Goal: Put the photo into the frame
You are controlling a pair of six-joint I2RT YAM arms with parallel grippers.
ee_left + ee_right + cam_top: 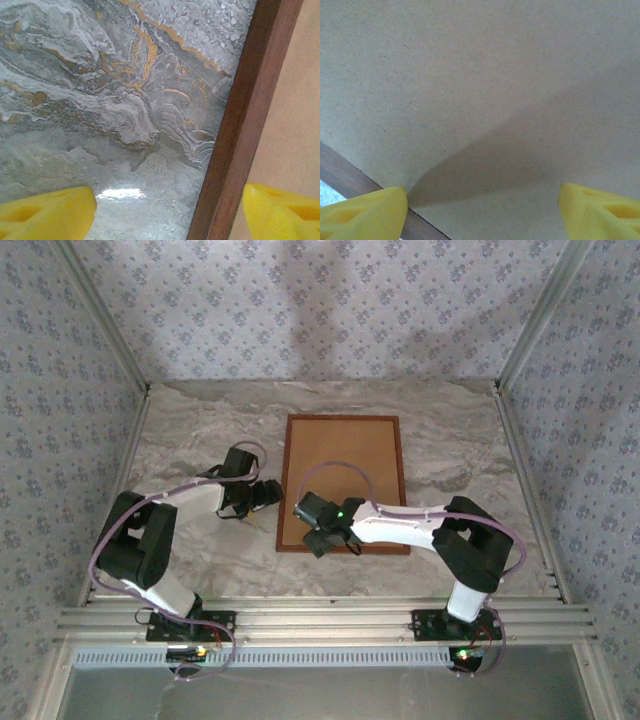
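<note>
The frame point(283, 480) lies on the bench point(200, 440), brown backing board point(345, 475) seated in it, photo presumably beneath; my left claw point(170, 210) at its left rail and right claw point(482, 210) above it both stand apart, empty.

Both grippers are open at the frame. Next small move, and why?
Probably lower the left gripper and close it on the frame: its open fingers straddle the frame's left edge, one over the table, one over the backing board.
</note>
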